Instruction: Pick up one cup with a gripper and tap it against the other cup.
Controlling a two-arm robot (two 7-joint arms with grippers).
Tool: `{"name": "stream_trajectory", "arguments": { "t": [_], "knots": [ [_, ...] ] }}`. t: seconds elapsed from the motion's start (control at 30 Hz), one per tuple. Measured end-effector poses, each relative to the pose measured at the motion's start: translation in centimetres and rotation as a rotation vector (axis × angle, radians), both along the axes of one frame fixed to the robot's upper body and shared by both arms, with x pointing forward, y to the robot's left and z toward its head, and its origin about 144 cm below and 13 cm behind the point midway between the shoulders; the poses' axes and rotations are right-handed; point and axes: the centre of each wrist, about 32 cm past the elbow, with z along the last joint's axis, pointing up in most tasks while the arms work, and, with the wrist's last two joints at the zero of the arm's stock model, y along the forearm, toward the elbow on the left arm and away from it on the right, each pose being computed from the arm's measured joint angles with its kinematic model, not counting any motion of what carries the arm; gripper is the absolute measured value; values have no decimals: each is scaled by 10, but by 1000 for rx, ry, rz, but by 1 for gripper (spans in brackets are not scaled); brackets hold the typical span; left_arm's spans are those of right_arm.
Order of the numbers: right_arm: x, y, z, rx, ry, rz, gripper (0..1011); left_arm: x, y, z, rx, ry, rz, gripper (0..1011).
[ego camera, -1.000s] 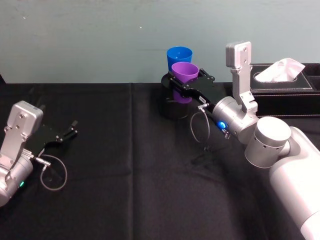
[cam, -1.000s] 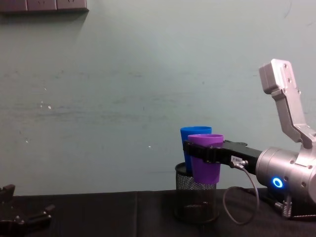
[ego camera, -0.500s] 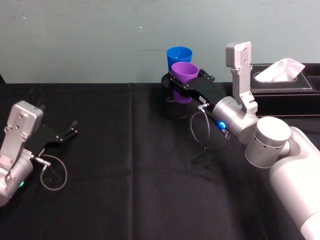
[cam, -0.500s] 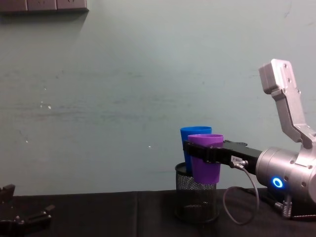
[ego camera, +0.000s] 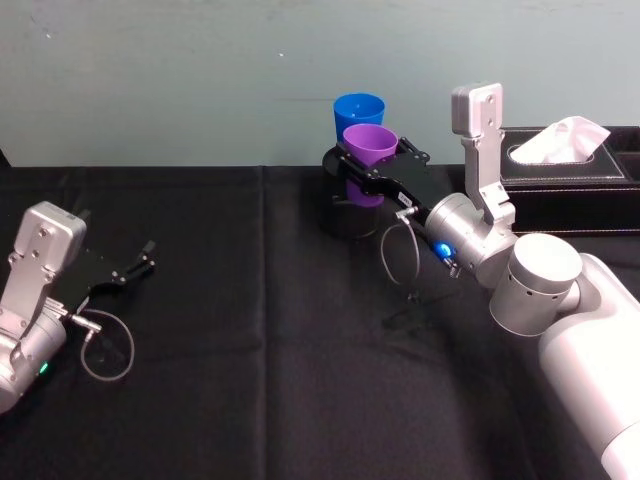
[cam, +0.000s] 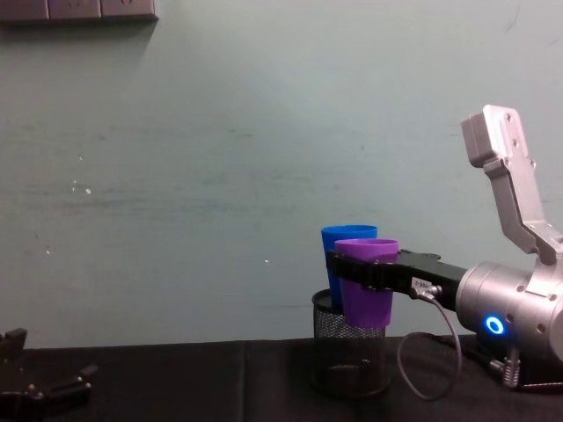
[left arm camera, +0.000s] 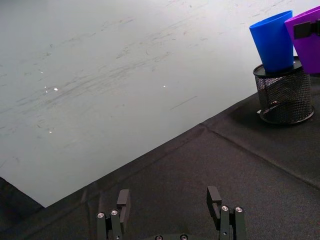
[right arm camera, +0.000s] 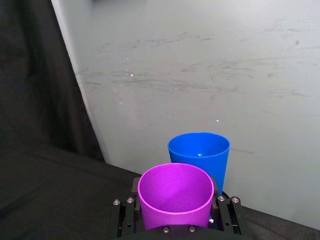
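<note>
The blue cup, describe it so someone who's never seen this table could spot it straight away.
At the back of the black table, near the pale wall, stands a black mesh pen holder. The blue cup sits upright on top of it. It is bright blue and ungripped, unlike the purple cup just in front, held by the right gripper.

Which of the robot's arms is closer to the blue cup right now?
Right. The right arm, jaws shut on the purple cup, is just in front of the blue cup; the left arm sits far off to its left, jaws open.
</note>
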Motion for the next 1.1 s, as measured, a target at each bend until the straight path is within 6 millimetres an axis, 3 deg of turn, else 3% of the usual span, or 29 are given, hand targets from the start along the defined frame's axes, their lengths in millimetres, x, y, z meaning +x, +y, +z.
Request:
{"name": "stream_trajectory", "arguments": {
  "t": [1.1],
  "knots": [
    [0,0,0,0,0,0,743,0,0,0,0,0,0,1000]
  ]
}}
